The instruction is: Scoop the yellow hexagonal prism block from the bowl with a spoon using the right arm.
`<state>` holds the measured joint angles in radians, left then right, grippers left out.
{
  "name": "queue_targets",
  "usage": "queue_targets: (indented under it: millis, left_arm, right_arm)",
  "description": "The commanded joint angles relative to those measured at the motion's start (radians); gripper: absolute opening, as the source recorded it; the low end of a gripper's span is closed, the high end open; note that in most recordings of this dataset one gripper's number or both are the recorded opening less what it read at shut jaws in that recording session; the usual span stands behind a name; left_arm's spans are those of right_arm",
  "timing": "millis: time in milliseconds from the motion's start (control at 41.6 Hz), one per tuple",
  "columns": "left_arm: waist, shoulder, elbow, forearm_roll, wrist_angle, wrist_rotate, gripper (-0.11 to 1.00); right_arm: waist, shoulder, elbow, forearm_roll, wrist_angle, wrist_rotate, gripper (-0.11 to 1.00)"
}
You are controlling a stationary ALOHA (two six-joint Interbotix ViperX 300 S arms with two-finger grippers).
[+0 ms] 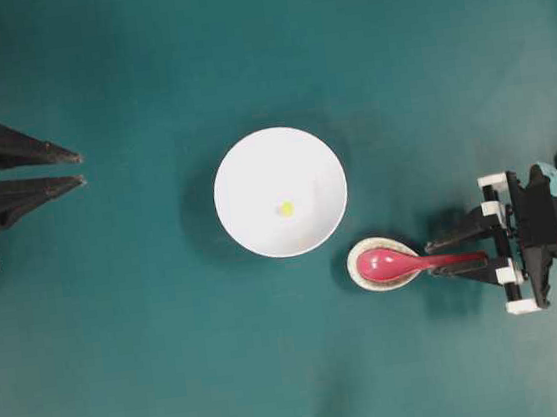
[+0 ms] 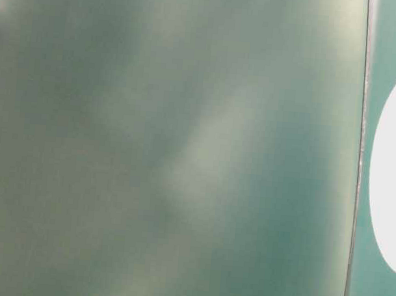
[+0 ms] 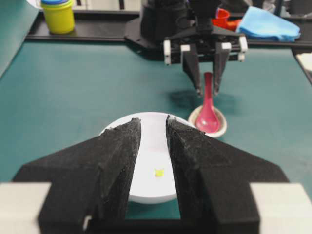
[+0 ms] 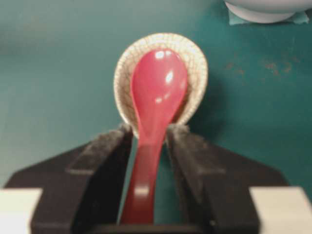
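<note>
The white bowl (image 1: 254, 171) sits mid-table with the tiny yellow hexagonal prism block (image 1: 286, 208) lying inside it. The pink-red spoon (image 1: 396, 264) rests with its scoop in a small speckled dish (image 1: 357, 265), just right of the bowl, handle pointing right. My right gripper (image 1: 453, 259) is open and straddles the handle; in the right wrist view the spoon (image 4: 158, 87) runs between the fingers (image 4: 105, 156) with gaps on both sides. My left gripper (image 1: 81, 169) stands open at the far left, empty. From the left wrist, the block (image 3: 159, 172) shows between the fingers (image 3: 122, 151).
At the table's far side in the left wrist view stand stacked yellow and blue cups (image 3: 58, 14) and a blue cloth (image 3: 270, 24). The table-level view is blurred, with a white shape (image 2: 395, 170) at its right edge. A corner of the bowl (image 4: 263, 9) shows above the dish (image 4: 195, 58).
</note>
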<state>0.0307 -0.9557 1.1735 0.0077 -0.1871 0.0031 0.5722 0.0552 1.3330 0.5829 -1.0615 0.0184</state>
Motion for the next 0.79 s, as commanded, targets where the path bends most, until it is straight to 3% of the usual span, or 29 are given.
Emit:
queue_targets:
  millis: [0,770]
  left_arm:
    - [0.002,0.009,-0.018,0.002,-0.005,0.002,0.28]
    - [0.002,0.009,-0.018,0.002,-0.005,0.002,0.28]
  right_arm:
    - [0.005,-0.005,-0.003,0.003,-0.014,-0.006,0.43]
    - [0.008,0.017,-0.012,0.003,0.044,-0.011,0.43]
